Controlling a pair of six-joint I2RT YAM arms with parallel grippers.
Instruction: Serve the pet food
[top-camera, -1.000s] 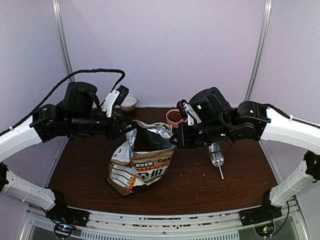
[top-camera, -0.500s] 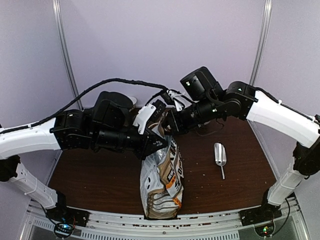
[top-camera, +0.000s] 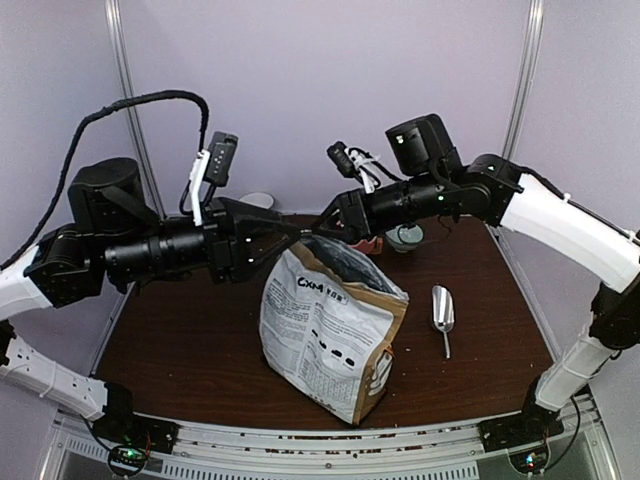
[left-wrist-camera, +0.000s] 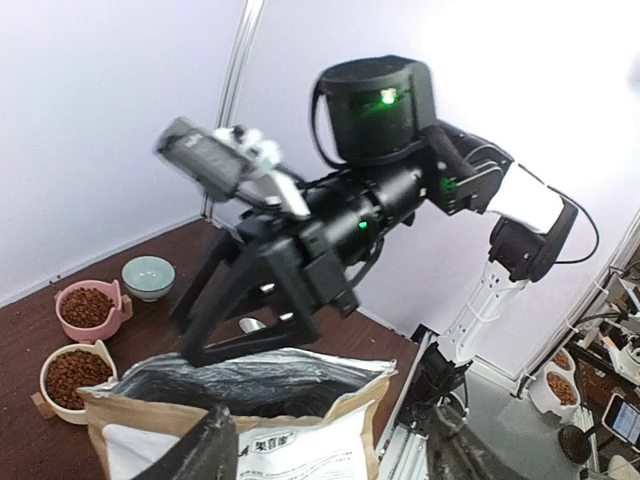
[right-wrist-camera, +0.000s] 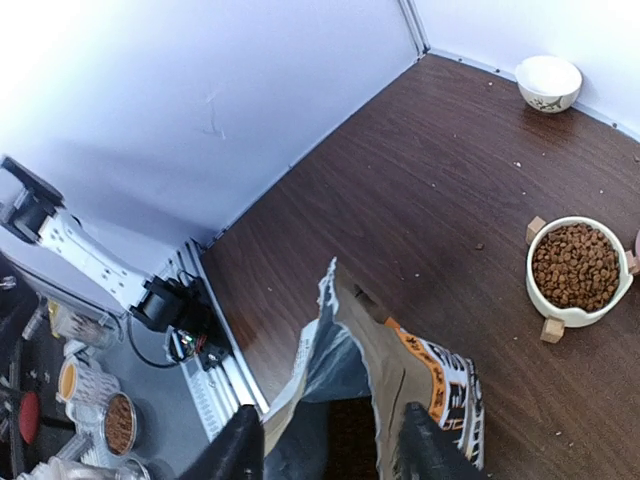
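Observation:
The big printed bag stands upright mid-table, its torn top gaping. My left gripper and right gripper face each other just above that mouth, both open. In the left wrist view the left gripper has its fingers wide either side of the bag's near wall. The right gripper straddles the bag's mouth without pinching it. Pet food fills a cream bowl, and more kibble fills a pink bowl. The bag's inside is dark.
A silver scoop lies on the brown table right of the bag. A teal bowl and a white bowl stand by the back wall. Stray pellets dot the table.
Both grippers, shut on the bag's top half a second ago, have opened and let go. The bag now stands upright on its own, white face forward, and the arms have drawn back.

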